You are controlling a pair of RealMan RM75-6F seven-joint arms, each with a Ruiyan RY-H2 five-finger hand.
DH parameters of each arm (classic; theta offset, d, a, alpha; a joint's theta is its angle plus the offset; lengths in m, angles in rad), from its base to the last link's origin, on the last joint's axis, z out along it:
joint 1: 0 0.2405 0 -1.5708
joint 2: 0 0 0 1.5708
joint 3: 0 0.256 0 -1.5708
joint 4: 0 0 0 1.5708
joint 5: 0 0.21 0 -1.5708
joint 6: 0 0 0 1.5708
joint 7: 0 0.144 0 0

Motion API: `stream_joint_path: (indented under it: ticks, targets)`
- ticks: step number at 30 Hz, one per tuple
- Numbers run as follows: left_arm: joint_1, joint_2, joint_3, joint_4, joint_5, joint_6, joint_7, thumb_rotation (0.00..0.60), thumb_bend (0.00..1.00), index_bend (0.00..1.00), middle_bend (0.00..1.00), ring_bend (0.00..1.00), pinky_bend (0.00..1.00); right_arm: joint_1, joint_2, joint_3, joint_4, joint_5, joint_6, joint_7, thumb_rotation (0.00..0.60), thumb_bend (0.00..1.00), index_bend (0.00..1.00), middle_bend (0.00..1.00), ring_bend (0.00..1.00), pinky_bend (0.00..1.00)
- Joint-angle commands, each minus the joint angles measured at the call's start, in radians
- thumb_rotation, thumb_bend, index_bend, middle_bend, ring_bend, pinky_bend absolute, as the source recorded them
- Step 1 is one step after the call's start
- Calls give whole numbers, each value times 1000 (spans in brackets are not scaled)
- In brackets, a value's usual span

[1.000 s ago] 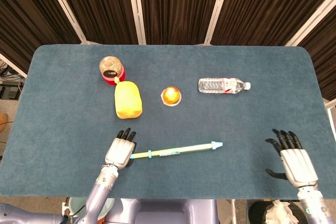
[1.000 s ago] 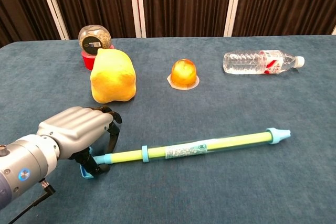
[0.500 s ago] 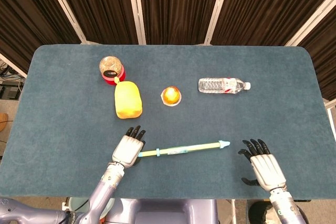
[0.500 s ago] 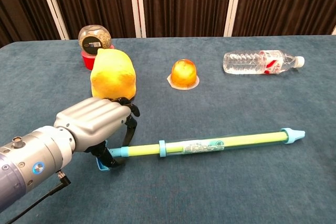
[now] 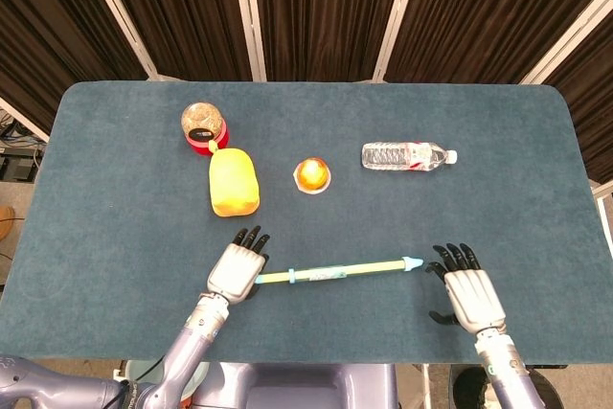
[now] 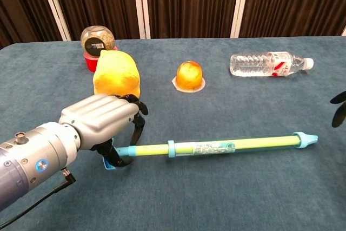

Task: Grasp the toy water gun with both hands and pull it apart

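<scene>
since a second ago: gun (image 5: 330, 272) slid right along table's (image 5: 115, 131) near edge, right hand (image 5: 469, 295) closed in | left hand (image 6: 102, 123) grips its handle end | right hand spread, empty, beside tip | you wrap the tip end firmly before pulling straight apart

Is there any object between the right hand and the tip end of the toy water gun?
Nothing visible. The right hand, fingers apart, sits just beyond the tip of the toy water gun, with only bare table between. The left hand grips the other end.
</scene>
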Motion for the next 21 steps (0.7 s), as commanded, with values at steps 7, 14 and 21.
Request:
stream_joint_path:
  ticks: [7, 14, 21]
  targets:
    - [-13, 15, -9, -23, -4, 5, 1, 600, 419, 564, 130, 37, 128, 33, -105, 38, 33, 90, 2, -74, 600, 127, 332, 142, 86, 46]
    - [-19, 32, -10, -33, -4, 6, -13, 600, 419, 565, 130, 37, 128, 50, -171, 48, 60, 129, 7, -97, 600, 127, 320, 138, 86, 46]
    - [-26, 40, -5, -32, -8, 4, -19, 600, 419, 564, 130, 37, 128, 77, -232, 68, 96, 171, 7, -130, 600, 193, 351, 139, 85, 46]
